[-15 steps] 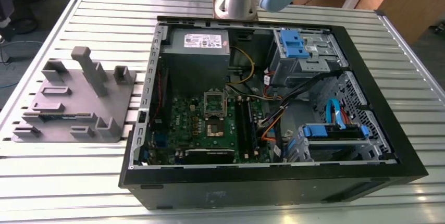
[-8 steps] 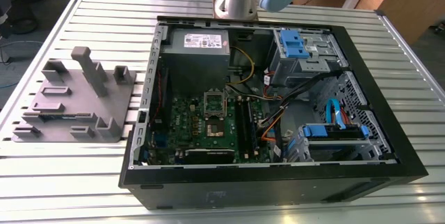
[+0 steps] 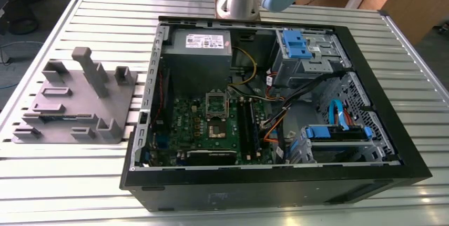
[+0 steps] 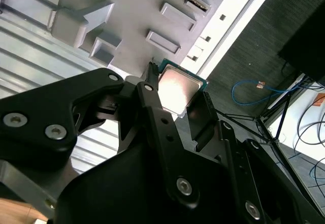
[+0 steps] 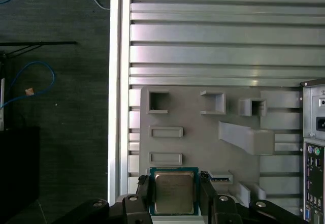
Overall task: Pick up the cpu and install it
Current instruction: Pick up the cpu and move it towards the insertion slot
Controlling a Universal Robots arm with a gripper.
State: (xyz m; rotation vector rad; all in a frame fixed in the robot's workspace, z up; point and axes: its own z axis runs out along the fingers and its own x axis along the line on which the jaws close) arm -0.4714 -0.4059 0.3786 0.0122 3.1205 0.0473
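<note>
The cpu (image 5: 173,192), a flat square with a shiny silver-grey lid and a thin green rim, is clamped between the black fingers (image 5: 207,196) of the gripper (image 5: 175,197), held above the grey tray (image 5: 203,132) over one edge. The second wrist view catches glare on the lid. The exterior view shows the open computer case (image 3: 281,189) just beside the tray.

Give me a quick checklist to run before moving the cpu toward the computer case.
1. cpu clamped between the fingers: ok.
2. cpu square in the grip: ok in the first wrist view.
3. cpu clear of the grey tray: ok, held above it.
4. Motherboard socket open and empty: ok.
5. Cables off the socket: ok, they lie to the exterior view's right of it.
</note>
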